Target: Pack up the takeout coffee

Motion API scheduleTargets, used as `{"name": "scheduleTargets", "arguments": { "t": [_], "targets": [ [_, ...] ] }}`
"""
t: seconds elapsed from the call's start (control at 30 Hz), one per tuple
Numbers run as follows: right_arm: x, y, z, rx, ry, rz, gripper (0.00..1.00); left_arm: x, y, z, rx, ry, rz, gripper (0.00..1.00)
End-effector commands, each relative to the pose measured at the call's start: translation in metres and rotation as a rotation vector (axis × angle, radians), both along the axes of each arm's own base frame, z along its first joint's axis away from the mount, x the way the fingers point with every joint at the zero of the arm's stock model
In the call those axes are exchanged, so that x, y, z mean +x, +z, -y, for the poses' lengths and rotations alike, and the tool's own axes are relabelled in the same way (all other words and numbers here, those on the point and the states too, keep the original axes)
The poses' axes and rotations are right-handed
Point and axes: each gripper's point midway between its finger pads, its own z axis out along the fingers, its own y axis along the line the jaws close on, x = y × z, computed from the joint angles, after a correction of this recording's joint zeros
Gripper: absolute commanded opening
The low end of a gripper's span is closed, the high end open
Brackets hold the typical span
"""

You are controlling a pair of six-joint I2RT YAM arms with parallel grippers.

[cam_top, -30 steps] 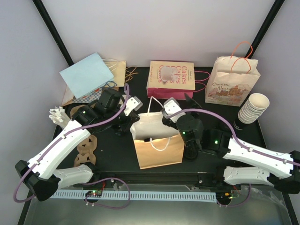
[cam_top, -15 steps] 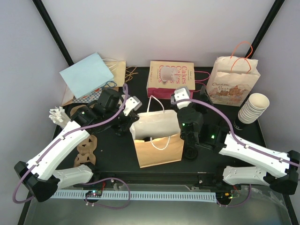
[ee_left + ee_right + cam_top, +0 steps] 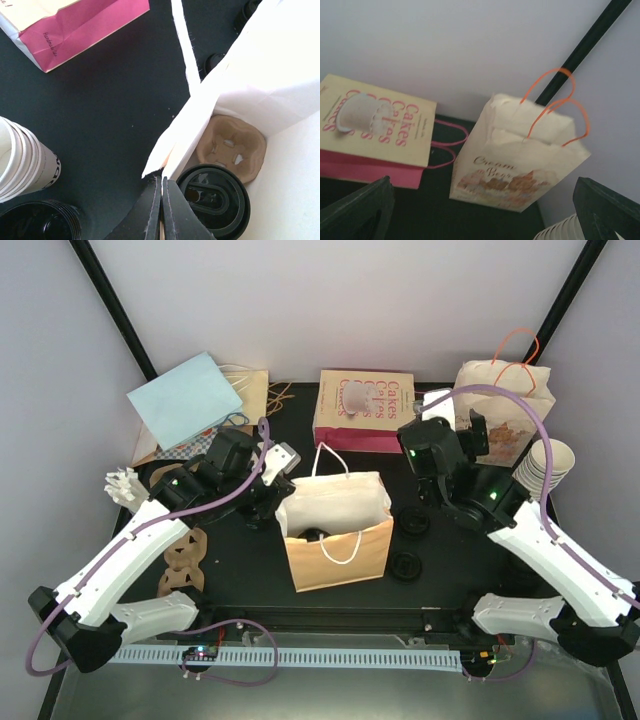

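The takeout coffee stands inside the open brown paper bag. Only its black lid shows, next to a brown pulp carrier on the bag's floor; the cup under the lid is hidden. My left gripper is shut on the bag's left rim and holds it apart. My right gripper is raised at the back right, wide open and empty. It faces the two printed bags by the wall, well away from the brown bag.
A pink "Cakes" bag and a "Cream" bag stand at the back. A stack of cream cups is at the right. Loose black lids lie right of the brown bag. Pulp carriers and a blue bag sit left.
My right arm has risen from beside the brown bag and swung to the back right, staying open. The left gripper has kept its hold on the bag's rim.
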Motion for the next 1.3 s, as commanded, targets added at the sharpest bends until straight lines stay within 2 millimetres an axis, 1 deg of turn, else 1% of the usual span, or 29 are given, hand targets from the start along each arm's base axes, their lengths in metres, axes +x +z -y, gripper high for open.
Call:
{"name": "scheduleTargets", "arguments": {
  "t": [0.0,0.13,0.33,0.43,0.7,0.8,0.83,0.87,0.93,1.07,1.27],
  "targets": [
    [-0.004,-0.034,-0.001,0.125,0.052,-0.17,1.0,0.01,0.03,0.001,-0.06,0.05,0.085,0.02],
    [-0.006,-0.039,0.0,0.183,0.073,-0.215,1.0,0.018,0.034,0.001,-0.08,0.087,0.103,0.01],
    [-0.008,-0.041,0.012,0.208,0.054,-0.233,0.99,0.039,0.046,0.0,-0.122,0.188,0.154,0.01],
    [-0.01,-0.045,0.017,0.214,0.049,-0.237,0.99,0.049,0.049,0.003,-0.131,0.218,0.159,0.01],
    [-0.014,-0.058,0.026,0.22,0.027,-0.262,0.99,0.081,0.036,0.012,-0.102,0.288,0.136,0.02],
    [-0.015,-0.061,0.03,0.226,0.02,-0.269,0.99,0.094,0.035,0.015,-0.108,0.306,0.141,0.02],
    [-0.015,-0.062,0.031,0.227,0.018,-0.272,0.99,0.097,0.039,0.015,-0.119,0.315,0.148,0.02],
    [-0.015,-0.064,0.032,0.227,0.016,-0.278,0.99,0.104,0.034,0.018,-0.116,0.323,0.139,0.02],
    [-0.015,-0.067,0.034,0.227,0.009,-0.284,0.99,0.114,0.034,0.021,-0.128,0.335,0.132,0.02],
    [-0.015,-0.072,0.035,0.232,0.008,-0.293,1.0,0.133,0.039,0.018,-0.132,0.374,0.138,0.02],
    [-0.016,-0.08,0.033,0.24,0.015,-0.315,1.0,0.158,0.034,0.011,-0.127,0.405,0.126,0.02]
  ]
}}
